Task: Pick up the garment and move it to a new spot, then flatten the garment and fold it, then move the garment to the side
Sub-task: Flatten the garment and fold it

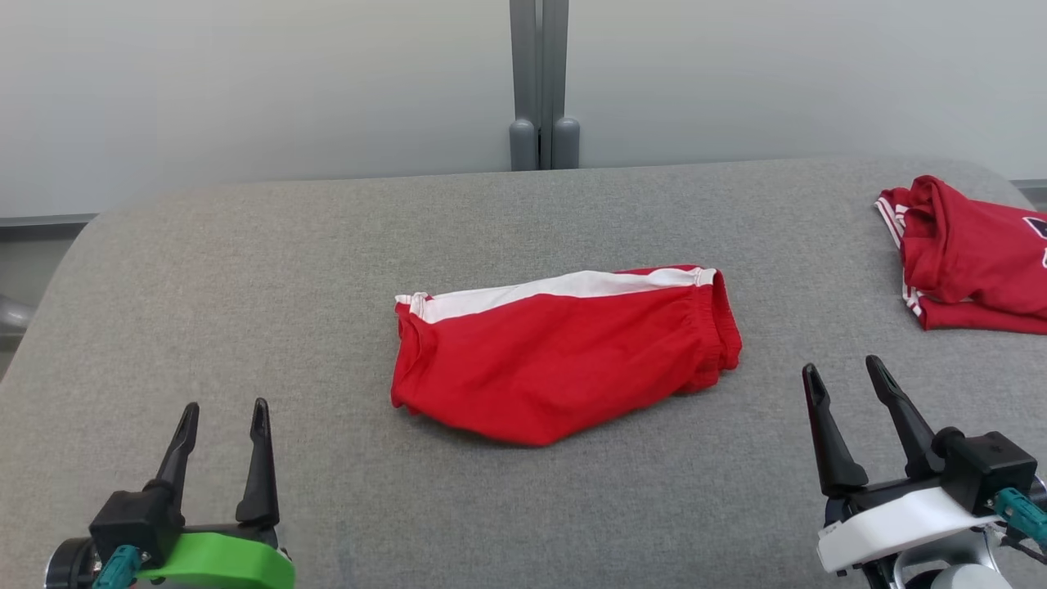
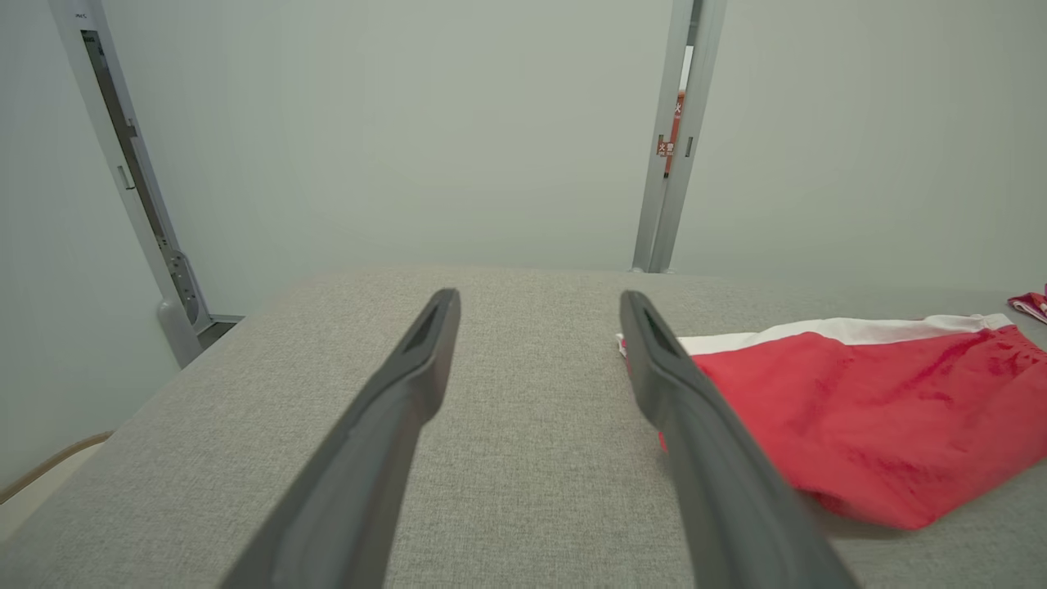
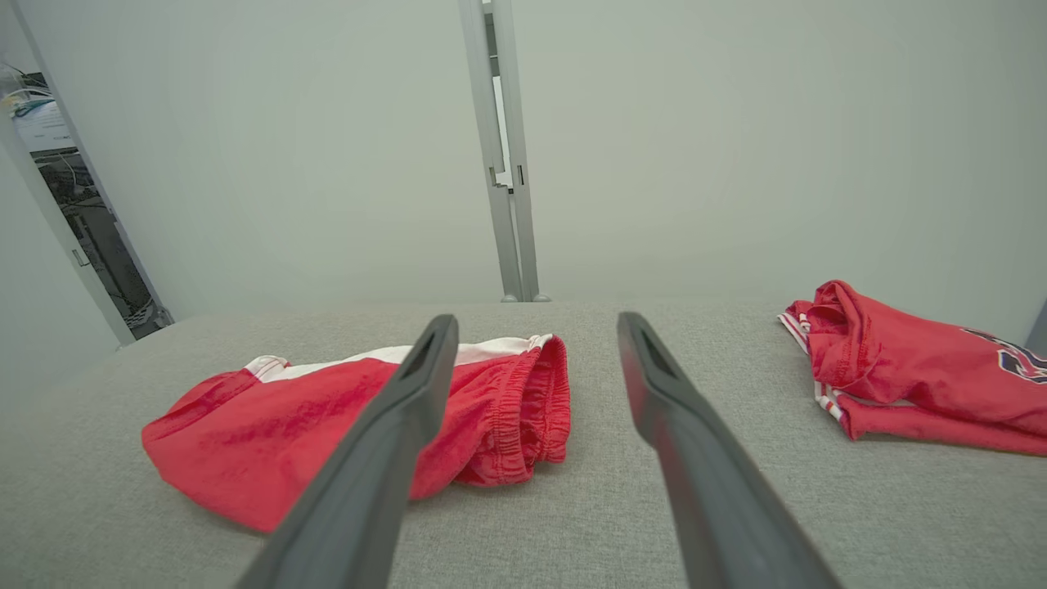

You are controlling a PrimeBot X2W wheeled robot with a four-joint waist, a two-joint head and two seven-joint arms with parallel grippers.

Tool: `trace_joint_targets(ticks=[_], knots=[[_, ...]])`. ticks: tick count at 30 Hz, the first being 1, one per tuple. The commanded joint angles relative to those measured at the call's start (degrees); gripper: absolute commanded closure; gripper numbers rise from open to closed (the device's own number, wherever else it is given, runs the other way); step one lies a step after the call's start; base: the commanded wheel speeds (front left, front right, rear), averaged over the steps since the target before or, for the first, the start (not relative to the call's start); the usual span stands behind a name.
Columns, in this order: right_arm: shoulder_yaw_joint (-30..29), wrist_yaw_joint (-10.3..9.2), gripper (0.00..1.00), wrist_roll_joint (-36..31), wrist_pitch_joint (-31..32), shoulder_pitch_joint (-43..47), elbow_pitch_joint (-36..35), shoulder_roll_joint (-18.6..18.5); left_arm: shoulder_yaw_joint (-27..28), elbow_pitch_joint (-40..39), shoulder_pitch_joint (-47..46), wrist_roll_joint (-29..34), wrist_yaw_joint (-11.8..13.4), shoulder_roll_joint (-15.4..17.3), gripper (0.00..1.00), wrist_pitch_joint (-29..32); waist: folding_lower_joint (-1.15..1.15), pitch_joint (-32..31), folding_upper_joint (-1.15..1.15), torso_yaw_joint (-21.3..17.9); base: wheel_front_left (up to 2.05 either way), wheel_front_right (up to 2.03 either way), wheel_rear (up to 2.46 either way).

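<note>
Overhead, in the head view, the red shorts with a white side stripe [image 1: 564,360] lie mid-way on the grey cloth-covered table [image 1: 245,270], long axis running left to right. The left claw [image 1: 225,405] and right claw [image 1: 842,365] flank them, both spread and empty, fingers pointing forward. In the left wrist view, the shorts [image 2: 859,409] lie off to the right of the claw [image 2: 540,296]. In the right wrist view, the waistband end shows between the fingers of the claw [image 3: 536,319], which I judge the nearer arm.

Matt grey cloth under thin red cloth, with plastic and metal around it.
The table [image 1: 245,286] is covered in grey woven cloth, matt and slightly rough. The shorts [image 1: 556,360] are thin, smooth red cloth with a faint sheen, a white cloth stripe and a puckered waistband. The red top [image 1: 973,254] looks like softer, duller cloth. The fingers [image 1: 262,466] of the left gripper [image 1: 226,413] and right gripper [image 1: 842,368] look like dark matt plastic; the green cover [image 1: 221,560] and white cover [image 1: 891,523] are smooth plastic. The post [image 1: 540,82] is dull grey metal and the wall [image 1: 245,82] smooth and matt.
</note>
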Motion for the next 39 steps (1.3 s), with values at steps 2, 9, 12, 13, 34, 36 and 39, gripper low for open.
trace_joint_targets(ticks=[2, 9, 12, 13, 34, 36, 39], knots=[[0.0, -0.06, 0.0, -1.8, 0.2, 1.3, -0.7, 0.2, -0.3, 0.5, 1.1, 1.5, 0.1, 0.1, 0.0, -0.2, 0.0, -0.3, 0.0, -0.1, 0.0, 0.0, 0.0], [-0.6, -0.06, 0.0, -3.6, 0.9, 2.1, -2.3, 1.5, 0.0, 0.3, 0.9, 2.1, 0.2, -0.8, 0.0, -0.2, 0.0, -0.7, 0.0, 0.1, 0.0, 0.0, 0.0], [-1.3, -0.06, 0.0, -3.0, 1.3, 2.1, -2.5, 2.0, 0.3, 0.2, 0.3, 1.4, 0.0, -0.6, 0.0, 0.0, 0.0, -0.8, 0.0, 0.2, 0.0, 0.0, 0.0], [-1.5, -0.06, 0.0, -2.8, 1.4, 2.1, -2.6, 2.2, 0.5, 0.1, 0.1, 1.2, 0.1, -0.4, 0.0, 0.1, 0.0, -0.8, 0.0, 0.2, 0.0, 0.0, 0.0], [-3.5, -0.06, 0.0, -3.9, 5.2, 0.8, -3.0, 2.9, 0.2, -2.9, -1.5, 0.9, 1.3, 2.3, 0.0, 5.4, 0.0, -0.6, 0.0, 0.6, 0.0, 0.0, 0.0], [-3.4, -0.06, 0.0, -4.0, 5.4, 0.7, -3.0, 2.9, 0.2, -3.2, -1.5, 0.8, 1.6, 2.4, 0.0, 5.7, 0.0, -0.6, 0.0, 0.5, 0.0, 0.0, 0.0], [-3.4, -0.06, 0.0, -4.0, 5.6, 0.9, -3.0, 2.9, 0.4, -3.8, -1.1, 0.6, 2.0, 2.6, 0.0, 6.1, 0.0, -0.5, 0.0, 0.5, 0.0, 0.0, 0.0]])
